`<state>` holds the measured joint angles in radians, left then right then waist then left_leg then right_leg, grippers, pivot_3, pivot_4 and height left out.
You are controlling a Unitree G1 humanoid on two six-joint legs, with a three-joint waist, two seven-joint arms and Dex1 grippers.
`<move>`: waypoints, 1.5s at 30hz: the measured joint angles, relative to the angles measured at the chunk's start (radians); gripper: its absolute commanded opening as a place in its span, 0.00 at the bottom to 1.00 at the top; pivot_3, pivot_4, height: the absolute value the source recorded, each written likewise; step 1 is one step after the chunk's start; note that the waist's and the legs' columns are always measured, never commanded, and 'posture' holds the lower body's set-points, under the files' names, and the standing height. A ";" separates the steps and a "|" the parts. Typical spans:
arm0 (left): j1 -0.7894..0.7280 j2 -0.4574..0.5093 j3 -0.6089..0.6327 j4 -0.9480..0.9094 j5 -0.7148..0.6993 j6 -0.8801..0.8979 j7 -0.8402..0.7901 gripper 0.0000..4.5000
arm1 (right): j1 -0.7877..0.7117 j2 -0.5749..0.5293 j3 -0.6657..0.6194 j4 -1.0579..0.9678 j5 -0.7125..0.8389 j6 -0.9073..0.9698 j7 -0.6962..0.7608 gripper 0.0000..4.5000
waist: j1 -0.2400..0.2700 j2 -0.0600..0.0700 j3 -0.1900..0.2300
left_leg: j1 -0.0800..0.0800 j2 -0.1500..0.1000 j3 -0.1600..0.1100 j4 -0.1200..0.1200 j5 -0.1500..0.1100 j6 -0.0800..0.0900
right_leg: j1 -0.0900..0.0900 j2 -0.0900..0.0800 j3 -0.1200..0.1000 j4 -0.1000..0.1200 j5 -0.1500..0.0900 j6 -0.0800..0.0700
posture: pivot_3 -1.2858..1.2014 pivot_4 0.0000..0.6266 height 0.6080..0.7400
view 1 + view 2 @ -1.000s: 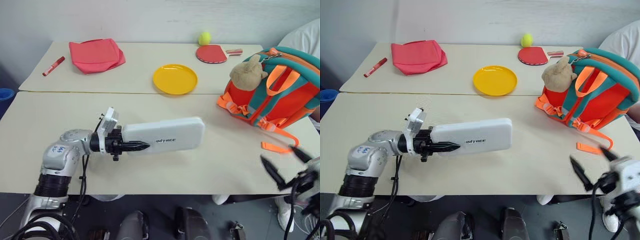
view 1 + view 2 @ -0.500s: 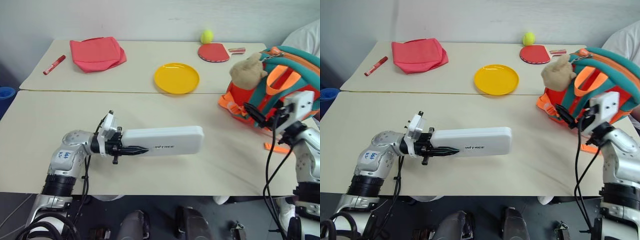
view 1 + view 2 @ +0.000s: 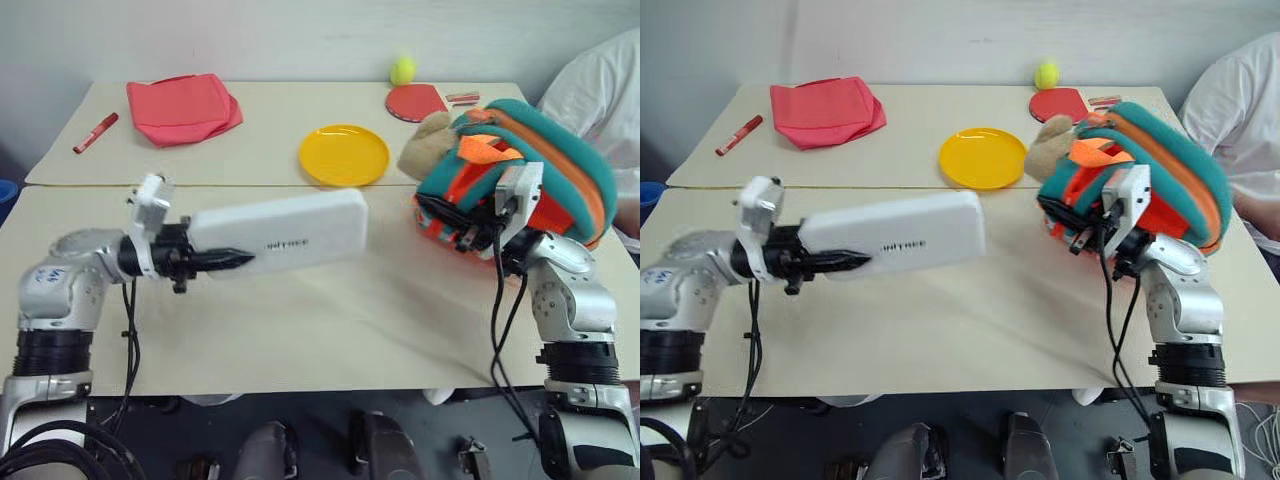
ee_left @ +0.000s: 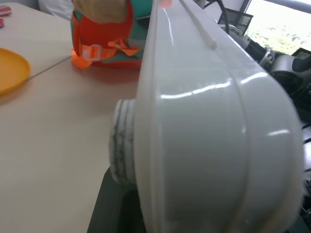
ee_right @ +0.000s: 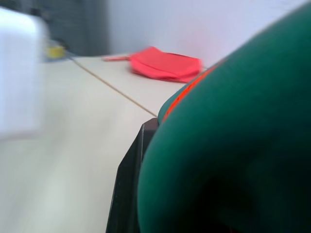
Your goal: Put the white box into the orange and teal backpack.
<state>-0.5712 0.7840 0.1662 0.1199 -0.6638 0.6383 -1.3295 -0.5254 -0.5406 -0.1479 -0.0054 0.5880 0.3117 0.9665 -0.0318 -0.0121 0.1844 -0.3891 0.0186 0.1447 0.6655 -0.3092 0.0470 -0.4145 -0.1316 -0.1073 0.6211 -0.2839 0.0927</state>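
Observation:
My left gripper (image 3: 225, 260) is shut on one end of the white box (image 3: 275, 232) and holds it level above the table, its free end toward the orange and teal backpack (image 3: 540, 150). The left wrist view has the white box (image 4: 204, 121) close up and the backpack (image 4: 104, 43) behind it. The backpack leans toward the box, its tan plush toy (image 3: 425, 150) on the left side. My right gripper (image 3: 462, 228) is shut on the backpack's front edge; in the right wrist view a black finger (image 5: 127, 184) presses against the teal trim (image 5: 233, 145).
A yellow plate (image 3: 344, 154) lies just behind the box. Farther back are a folded pink-red cloth bag (image 3: 180, 105), a red marker (image 3: 88, 132), a red paddle (image 3: 418, 100) and a tennis ball (image 3: 403, 70). A person in white (image 3: 600, 90) sits at the right.
My right arm came up from the lower right, reached the backpack and closed on it; the backpack tipped toward the box. My left gripper lifted the box and drew it to the left.

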 measured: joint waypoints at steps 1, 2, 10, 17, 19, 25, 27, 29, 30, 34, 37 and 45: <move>-0.001 0.016 0.006 0.021 0.000 0.010 -0.002 0.28 | 0.006 0.000 0.015 -0.049 0.036 0.048 0.002 0.00 | -0.001 0.000 0.000 | 0.000 0.000 0.000 0.000 0.000 0.000 | 0.000 0.000 0.000 0.000 0.000 0.000 | 0.52 0.24 1.00; -0.003 0.035 0.009 0.055 0.001 0.020 -0.010 0.28 | 0.024 -0.002 0.027 -0.121 0.096 0.124 -0.002 0.00 | -0.001 0.000 0.000 | 0.000 0.001 0.000 -0.001 0.000 0.000 | 0.000 0.001 0.000 0.000 0.000 -0.001 | 0.52 0.24 1.00; 0.117 0.202 0.086 0.163 -0.022 0.105 -0.131 0.28 | 0.199 -0.131 0.021 -0.493 0.593 0.540 -0.078 0.00 | 0.004 -0.001 0.000 | -0.001 0.001 0.000 0.000 -0.004 0.000 | -0.001 -0.003 0.000 -0.002 -0.001 -0.002 | 0.52 0.24 1.00; 0.149 0.204 0.204 0.112 -0.095 0.147 -0.120 0.28 | 0.316 -0.334 -0.153 -0.472 0.899 0.678 -0.140 0.00 | 0.026 -0.004 0.002 | -0.001 0.000 -0.004 0.000 -0.007 -0.004 | 0.000 -0.005 -0.003 -0.008 -0.001 -0.002 | 0.52 0.24 1.00; 0.114 0.169 0.212 0.078 -0.098 0.124 -0.091 0.28 | 0.332 -0.351 -0.168 -0.442 0.875 0.678 -0.123 0.00 | 0.033 -0.004 0.002 | -0.001 -0.001 -0.004 0.000 -0.007 -0.004 | 0.001 -0.006 -0.003 -0.008 0.000 -0.001 | 0.52 0.24 1.00; 0.026 0.011 0.162 -0.024 -0.103 0.066 -0.005 0.28 | 0.336 -0.355 -0.162 -0.422 0.788 0.670 -0.069 0.00 | 0.034 -0.005 0.002 | -0.002 -0.002 -0.002 0.000 -0.005 0.001 | 0.001 -0.005 -0.003 -0.008 0.001 0.001 | 0.52 0.24 1.00; -0.028 -0.048 0.120 -0.028 -0.092 0.029 0.017 0.28 | 0.346 -0.355 -0.162 -0.423 0.774 0.670 -0.059 0.00 | 0.039 -0.005 0.002 | -0.002 -0.002 -0.002 0.001 -0.005 0.002 | 0.002 -0.003 -0.003 -0.008 0.001 0.002 | 0.52 0.24 1.00; -0.101 -0.105 0.065 0.006 -0.051 -0.033 0.032 0.28 | 0.363 -0.355 -0.163 -0.424 0.767 0.671 -0.055 0.00 | 0.047 -0.005 0.002 | -0.002 -0.002 -0.001 0.002 -0.004 0.003 | 0.002 -0.002 -0.003 -0.007 0.002 0.003 | 0.52 0.24 1.00; -0.116 -0.114 0.051 0.018 -0.037 -0.050 0.033 0.28 | 0.365 -0.355 -0.163 -0.425 0.766 0.671 -0.055 0.00 | 0.050 -0.005 0.002 | -0.002 -0.003 0.000 0.002 -0.004 0.003 | 0.002 -0.001 -0.003 -0.007 0.002 0.004 | 0.52 0.24 1.00; -0.186 -0.137 -0.027 0.090 0.019 -0.108 0.003 0.28 | 0.373 -0.354 -0.165 -0.429 0.754 0.667 -0.058 0.00 | 0.052 -0.005 0.002 | -0.002 -0.003 0.002 0.002 -0.004 0.005 | 0.002 -0.001 -0.005 -0.008 0.003 0.005 | 0.52 0.24 1.00; -0.201 -0.137 -0.086 0.104 0.062 -0.140 -0.035 0.28 | 0.372 -0.349 -0.164 -0.438 0.738 0.658 -0.062 0.00 | 0.054 -0.005 0.002 | -0.002 -0.003 0.002 0.003 -0.004 0.006 | 0.002 -0.001 -0.006 -0.008 0.003 0.006 | 0.52 0.24 1.00; -0.316 -0.117 -0.254 0.129 0.204 -0.148 -0.097 0.28 | 0.346 -0.323 -0.141 -0.448 0.689 0.638 -0.077 0.00 | 0.058 -0.005 0.002 | -0.002 -0.003 0.001 0.006 -0.005 0.007 | 0.003 -0.002 -0.005 -0.010 0.003 0.006 | 0.52 0.24 1.00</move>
<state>-0.8876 0.6665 -0.0874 0.2491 -0.4602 0.4905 -1.4269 -0.1799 -0.8633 -0.2888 -0.4536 1.2773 0.9496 0.8893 0.0264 -0.0174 0.1867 -0.3913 0.0159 0.1455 0.6720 -0.3142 0.0542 -0.4117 -0.1338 -0.1118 0.6110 -0.2806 0.0982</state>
